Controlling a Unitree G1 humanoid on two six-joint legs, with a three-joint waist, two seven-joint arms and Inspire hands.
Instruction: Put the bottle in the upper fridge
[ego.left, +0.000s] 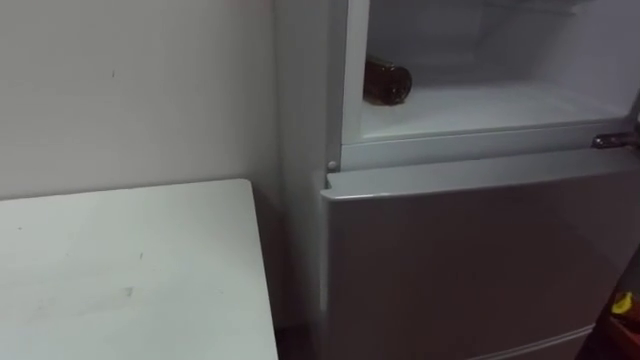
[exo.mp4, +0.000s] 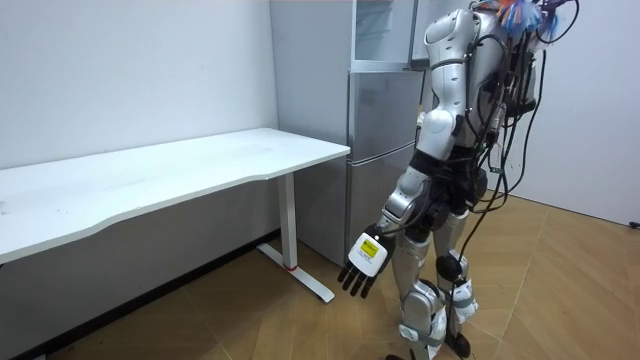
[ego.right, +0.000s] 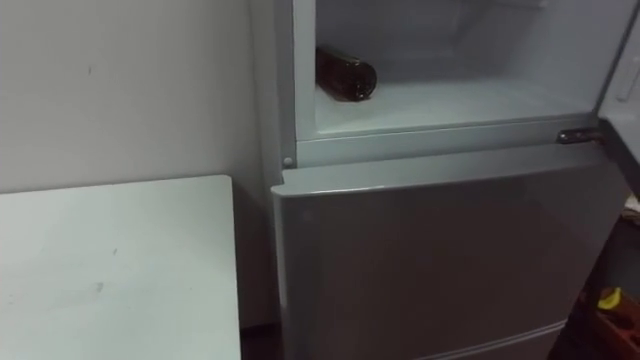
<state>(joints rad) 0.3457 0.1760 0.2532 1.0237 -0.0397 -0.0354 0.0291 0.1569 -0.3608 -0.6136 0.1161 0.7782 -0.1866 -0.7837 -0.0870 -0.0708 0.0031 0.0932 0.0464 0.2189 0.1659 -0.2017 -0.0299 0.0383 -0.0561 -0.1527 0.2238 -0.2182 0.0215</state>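
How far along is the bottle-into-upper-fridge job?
Done: the brown bottle lies on its side on the floor of the upper fridge compartment, with nothing holding it. In hand: nothing; the left robot hand hangs open beside the robot's leg in the room view. Left: the compartment stands open, so probably just shutting its door.
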